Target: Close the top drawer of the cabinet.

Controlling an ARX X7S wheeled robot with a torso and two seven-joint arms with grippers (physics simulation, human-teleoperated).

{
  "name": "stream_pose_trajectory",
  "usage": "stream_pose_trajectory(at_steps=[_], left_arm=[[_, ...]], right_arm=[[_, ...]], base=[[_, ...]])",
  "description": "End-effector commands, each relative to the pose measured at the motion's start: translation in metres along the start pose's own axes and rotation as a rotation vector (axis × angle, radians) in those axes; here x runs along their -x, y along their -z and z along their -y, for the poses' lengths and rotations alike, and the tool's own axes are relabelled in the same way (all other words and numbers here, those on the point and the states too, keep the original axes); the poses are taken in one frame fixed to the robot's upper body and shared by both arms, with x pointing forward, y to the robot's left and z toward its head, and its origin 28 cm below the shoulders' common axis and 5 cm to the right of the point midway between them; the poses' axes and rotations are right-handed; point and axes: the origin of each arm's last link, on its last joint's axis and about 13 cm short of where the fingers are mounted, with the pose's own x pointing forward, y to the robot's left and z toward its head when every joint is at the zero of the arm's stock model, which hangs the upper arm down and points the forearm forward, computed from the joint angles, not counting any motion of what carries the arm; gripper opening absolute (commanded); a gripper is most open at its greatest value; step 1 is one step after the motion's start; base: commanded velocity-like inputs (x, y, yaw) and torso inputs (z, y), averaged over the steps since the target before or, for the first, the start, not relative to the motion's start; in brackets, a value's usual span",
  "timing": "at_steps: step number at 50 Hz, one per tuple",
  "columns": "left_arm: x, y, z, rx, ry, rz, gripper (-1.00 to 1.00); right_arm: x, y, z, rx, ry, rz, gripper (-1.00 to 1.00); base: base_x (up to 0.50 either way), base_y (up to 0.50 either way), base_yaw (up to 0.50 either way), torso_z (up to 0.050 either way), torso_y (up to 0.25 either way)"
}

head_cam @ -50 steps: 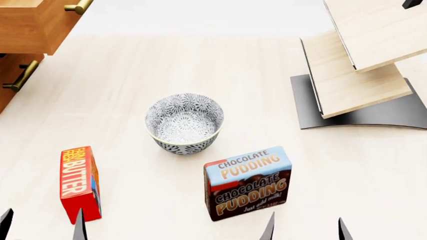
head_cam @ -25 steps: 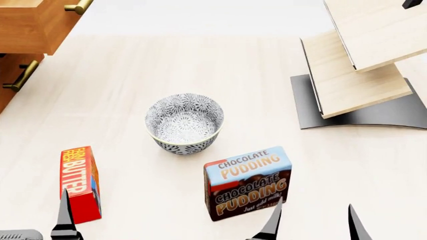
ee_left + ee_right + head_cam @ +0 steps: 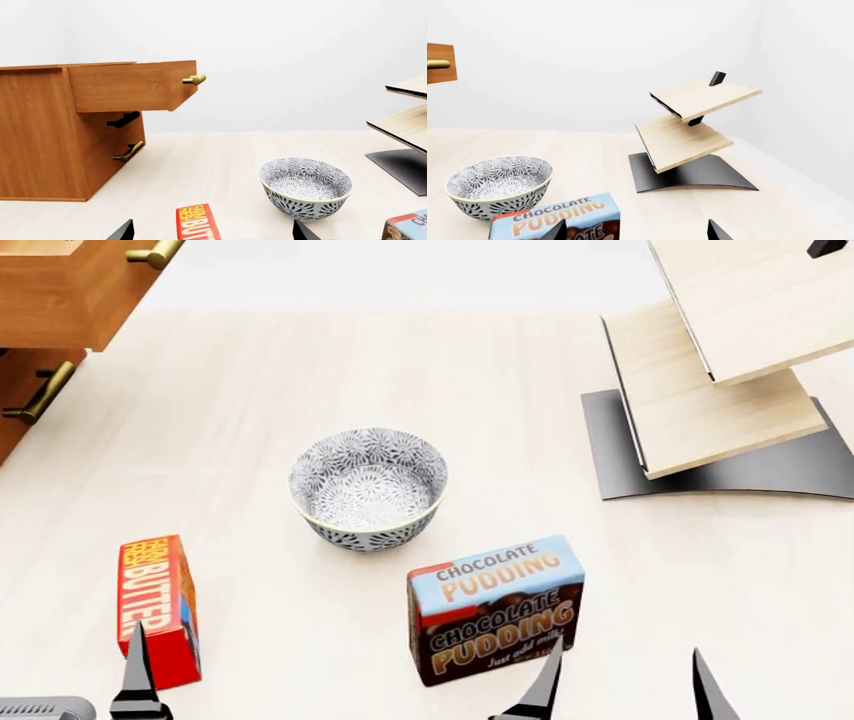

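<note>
The orange-brown cabinet (image 3: 47, 145) stands at the table's far left. Its top drawer (image 3: 127, 87) is pulled out, with a brass bar handle (image 3: 194, 79) on its front. In the head view the drawer (image 3: 60, 290) and its handle (image 3: 156, 254) show at the top left corner. The lower drawer front has a matching handle (image 3: 40, 392). My left gripper (image 3: 212, 235) is open and empty, low at the near left by the butter box, far from the drawer. My right gripper (image 3: 621, 695) is open and empty beside the pudding box.
A patterned bowl (image 3: 368, 487) sits mid-table. A red butter box (image 3: 158, 605) stands near left and a chocolate pudding box (image 3: 499, 605) near centre. A pale tiered wooden rack (image 3: 727, 360) on a black base stands at the right.
Both grippers were already in the head view at the bottom edge a second ago. The drawer and the table's objects have not moved.
</note>
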Motion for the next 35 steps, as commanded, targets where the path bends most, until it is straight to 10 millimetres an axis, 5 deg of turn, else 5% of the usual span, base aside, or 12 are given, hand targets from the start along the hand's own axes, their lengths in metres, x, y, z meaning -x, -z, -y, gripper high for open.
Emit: stream_pose_trajectory(at_steps=[1, 24, 35], left_arm=[[-0.0009, 0.0044, 0.0009, -0.007, 0.001, -0.015, 1.00], [-0.0010, 0.0051, 0.0005, -0.005, 0.002, -0.015, 1.00], [-0.0021, 0.0060, 0.0006, -0.007, 0.001, -0.018, 1.00]], right_arm=[[-0.0014, 0.0040, 0.0002, 0.008, 0.013, -0.002, 1.00], [-0.0011, 0.0052, -0.0007, 0.014, 0.014, -0.006, 1.00], [-0.0020, 0.0056, -0.0006, 0.008, 0.017, -0.010, 1.00]], base=[[0.50, 0.00, 0.00, 0.000, 0.000], [0.03, 0.00, 0.00, 0.000, 0.000], [0.40, 0.00, 0.00, 0.000, 0.000]])
